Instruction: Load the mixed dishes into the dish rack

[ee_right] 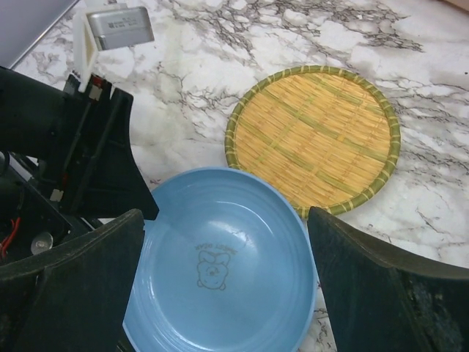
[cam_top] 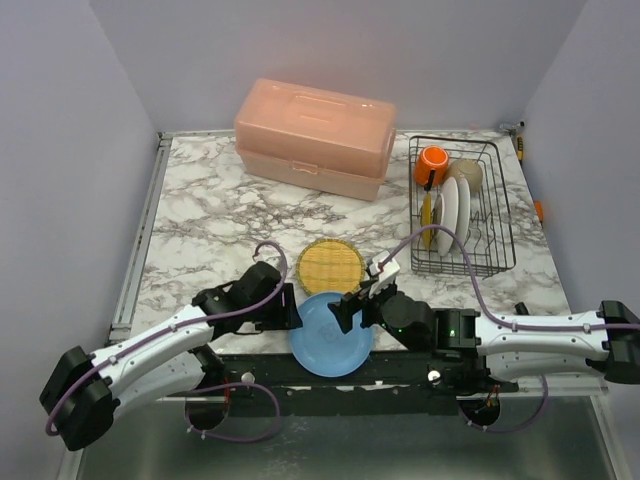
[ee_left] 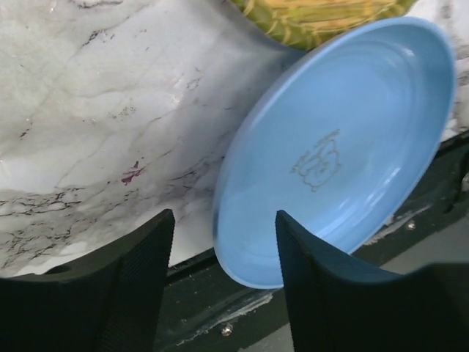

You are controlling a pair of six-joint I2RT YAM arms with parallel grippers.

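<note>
Left fingers astride face-up blue plate's rim

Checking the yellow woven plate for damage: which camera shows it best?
Right wrist: the yellow woven plate appears large, weave and rim clear. Top external shows it small, from above; left wrist catches only a sliver of its edge.

Pink lidded plastic box, marble-patterned table beneath it, small orange object — perhaps a clip — off the right edge.
</note>
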